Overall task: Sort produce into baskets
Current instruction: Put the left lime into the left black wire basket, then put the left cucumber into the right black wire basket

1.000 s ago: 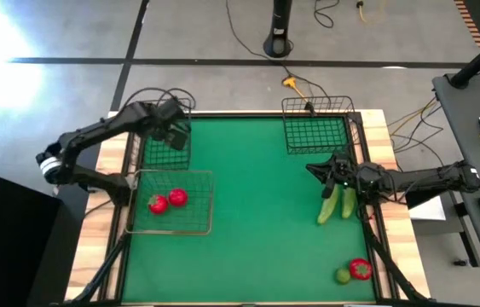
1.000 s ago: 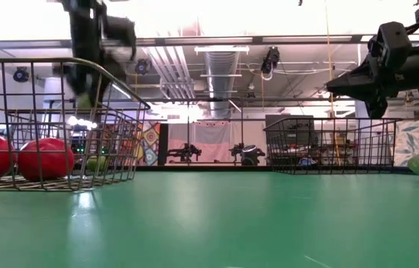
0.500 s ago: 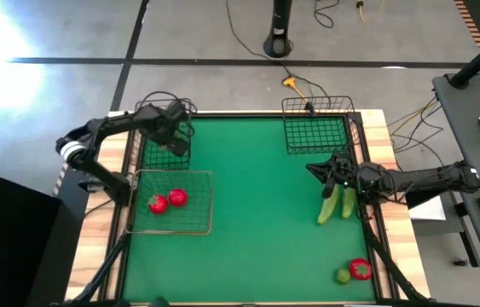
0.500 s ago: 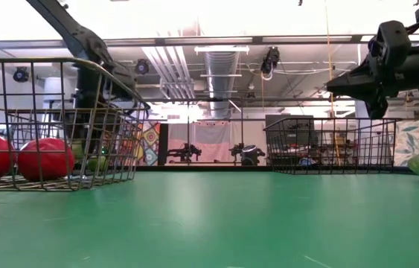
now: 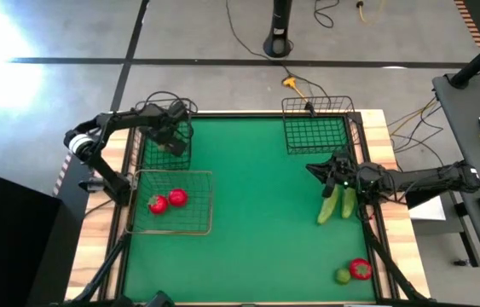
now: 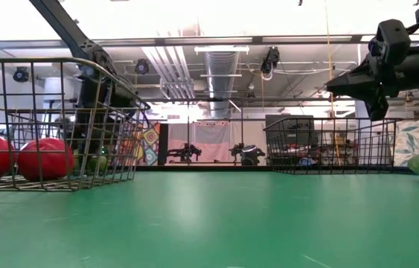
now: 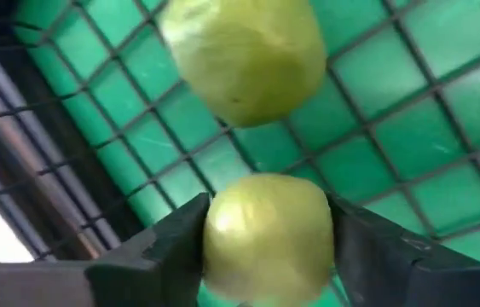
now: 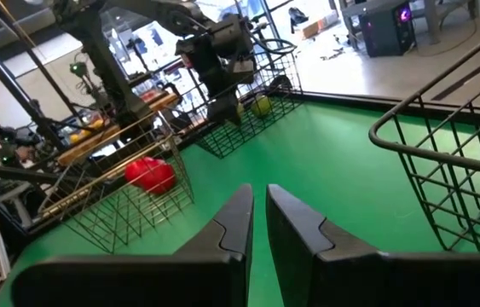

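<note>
My left gripper [image 5: 169, 136] reaches down into the small dark basket [image 5: 180, 158] at the far left, opening around a yellow-green round piece [image 7: 267, 239]. A second yellow-green piece [image 7: 244, 60] lies on that basket's mesh floor, just beyond. My right gripper [image 5: 312, 168] hangs level and shut over the table's right side, holding nothing. Two green cucumbers [image 5: 337, 205] lie on the mat below it. At the near right a red piece [image 5: 360, 269] and a yellow-green one [image 5: 342, 275] sit on the mat. My left gripper is letting go of the yellow-green piece between its two fingers, one fingertip [image 7: 184, 243] on each side [image 7: 216, 243] of the ball. The fingers come steeply from above, inside the basket. Whether the piece rests on the mesh floor I cannot tell.
The wide grey-wire basket [image 5: 201, 228] at the left holds two red pieces [image 5: 167, 201]. A second small dark basket [image 5: 318, 128] stands at the far right. The mat's middle [image 5: 257, 213] is bare green. Wooden rails [image 5: 107, 230] border the mat.
My left gripper has sunk from above the far-left basket's rim down inside it, carrying the yellow-green piece along, and has tipped more steeply downward. The right arm has kept still.
</note>
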`<state>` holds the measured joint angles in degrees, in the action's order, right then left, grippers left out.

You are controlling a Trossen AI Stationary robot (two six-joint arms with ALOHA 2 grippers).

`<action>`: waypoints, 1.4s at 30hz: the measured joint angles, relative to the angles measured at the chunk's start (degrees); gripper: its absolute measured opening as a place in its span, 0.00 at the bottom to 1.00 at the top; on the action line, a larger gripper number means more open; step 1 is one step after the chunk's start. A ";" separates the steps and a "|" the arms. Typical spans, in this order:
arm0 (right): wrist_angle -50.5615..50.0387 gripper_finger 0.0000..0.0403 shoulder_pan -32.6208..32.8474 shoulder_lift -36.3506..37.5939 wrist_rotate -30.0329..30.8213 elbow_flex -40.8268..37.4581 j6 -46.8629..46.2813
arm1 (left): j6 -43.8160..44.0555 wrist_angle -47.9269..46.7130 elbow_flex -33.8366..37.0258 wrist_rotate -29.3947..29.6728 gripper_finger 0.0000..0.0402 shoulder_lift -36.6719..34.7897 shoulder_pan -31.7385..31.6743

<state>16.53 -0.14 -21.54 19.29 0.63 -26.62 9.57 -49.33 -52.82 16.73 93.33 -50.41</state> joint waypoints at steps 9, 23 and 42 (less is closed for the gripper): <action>-0.02 0.07 -0.37 -0.01 1.30 2.95 4.32 | 0.98 -0.37 0.01 0.75 0.68 -11.30 0.33; -35.38 0.07 2.14 -21.57 -1.73 32.27 6.69 | 16.13 20.23 6.93 7.40 0.71 -47.28 32.49; -69.81 0.07 14.14 -49.25 -13.77 56.57 17.99 | 1.55 69.33 23.41 38.84 0.70 -38.70 89.05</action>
<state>-53.28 14.00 -70.79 5.52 57.20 -8.63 11.12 20.00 -29.41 55.57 54.63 38.63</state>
